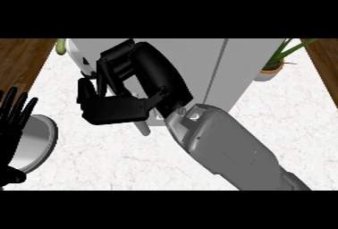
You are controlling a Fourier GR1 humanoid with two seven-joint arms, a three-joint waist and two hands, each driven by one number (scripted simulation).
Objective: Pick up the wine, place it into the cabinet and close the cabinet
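A white cabinet [211,62] stands at the back middle of the counter, with a vertical door seam right of centre. My right hand [142,71] is raised in front of its left half and hides much of it. Its fingers [112,109] are bent down and inward, and I see nothing held in them. A small pale green piece [61,46] peeks out at the cabinet's upper left corner; I cannot tell whether it is the wine. No bottle shows plainly anywhere. My left hand [13,120] rests open at the left edge, fingers up.
A round grey plate [36,143] lies on the white marble counter [277,129] by my left hand. A potted green plant [272,67] stands just right of the cabinet. Brown wooden floor shows past the counter's left and right edges.
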